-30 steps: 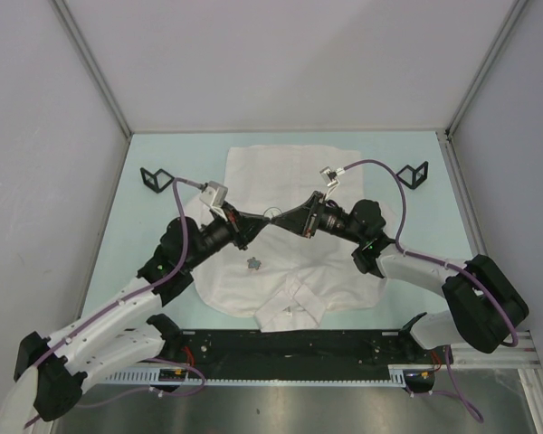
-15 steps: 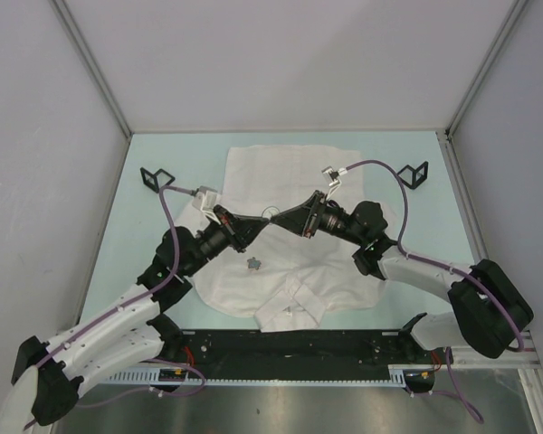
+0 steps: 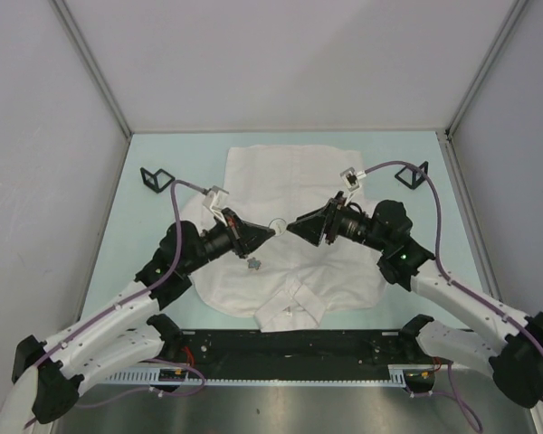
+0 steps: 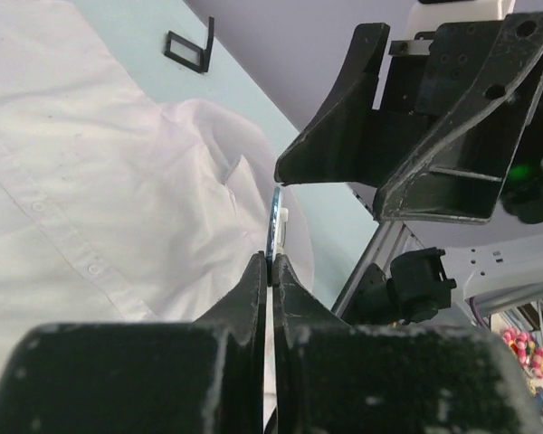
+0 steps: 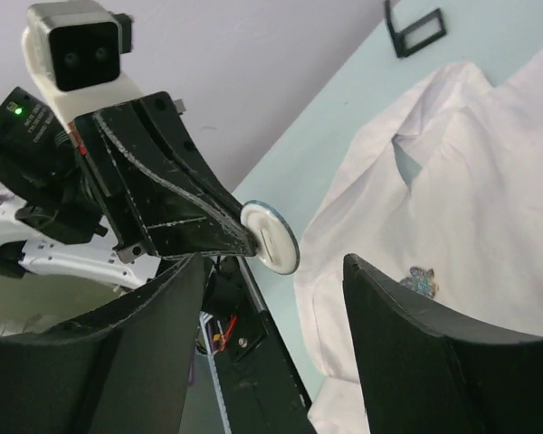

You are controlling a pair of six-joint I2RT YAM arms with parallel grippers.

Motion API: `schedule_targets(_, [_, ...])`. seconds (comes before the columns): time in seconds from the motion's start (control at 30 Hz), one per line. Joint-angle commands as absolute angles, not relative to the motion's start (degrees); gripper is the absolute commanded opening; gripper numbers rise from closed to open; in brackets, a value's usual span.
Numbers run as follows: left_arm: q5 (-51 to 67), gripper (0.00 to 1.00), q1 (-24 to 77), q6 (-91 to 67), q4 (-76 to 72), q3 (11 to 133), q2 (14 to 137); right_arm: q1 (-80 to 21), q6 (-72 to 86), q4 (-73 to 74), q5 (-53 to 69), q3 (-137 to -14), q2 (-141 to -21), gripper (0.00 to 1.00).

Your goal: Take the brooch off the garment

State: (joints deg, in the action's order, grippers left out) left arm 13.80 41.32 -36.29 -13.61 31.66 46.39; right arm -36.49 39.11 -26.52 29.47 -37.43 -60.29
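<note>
The garment (image 3: 290, 181), a white shirt, lies flat on the pale teal table (image 3: 154, 235); it also shows in both wrist views (image 4: 90, 181) (image 5: 471, 208). Above its middle, my left gripper (image 3: 270, 230) (image 4: 270, 260) is shut on the edge of the brooch (image 3: 275, 223) (image 4: 276, 221) (image 5: 270, 237), a round flat badge with a white back and blue rim, clear of the fabric. My right gripper (image 3: 294, 226) (image 5: 271, 264) stands open just to its right, its fingers (image 4: 344, 136) apart and not touching the badge. A small glittery ornament (image 3: 252, 263) (image 5: 422, 281) rests on the shirt below.
Two black triangular brackets (image 3: 154, 178) (image 3: 414, 172) stand on the table at the shirt's far left and far right. A black rail (image 3: 290, 348) runs along the near edge. Grey walls close in the left, back and right.
My right gripper has opened and drawn back to the right, off the badge. The left gripper has stayed shut on the badge and shifted slightly toward the near edge.
</note>
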Motion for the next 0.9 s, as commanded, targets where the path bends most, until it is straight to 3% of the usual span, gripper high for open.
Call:
schedule_targets(0.0, [17.7, 0.00, 41.1, -27.8, -5.3, 39.1, 45.8, -40.4, 35.1, 2.1, 12.8, -47.9, -54.8, 0.67])
schedule_targets(0.1, [17.6, 0.00, 41.1, -18.2, 4.3, 45.6, 47.0, -43.3, 41.1, 19.2, 1.1, -53.9, -54.5, 0.63])
schedule_targets(0.43, [15.9, 0.00, 43.6, 6.0, 17.6, 61.6, 52.0, -46.4, 57.7, 31.6, -7.4, -62.2, -59.5, 0.52])
schedule_targets(0.57, [12.5, 0.00, 45.4, 15.5, 16.2, 59.9, 51.8, -47.5, 63.6, 31.0, -11.2, -62.2, -58.4, 0.51])
schedule_targets(0.87, [7.5, 0.00, 47.2, 17.4, 6.4, 50.8, 49.0, -51.6, 68.7, 26.3, -17.2, -63.9, -60.3, 0.49])
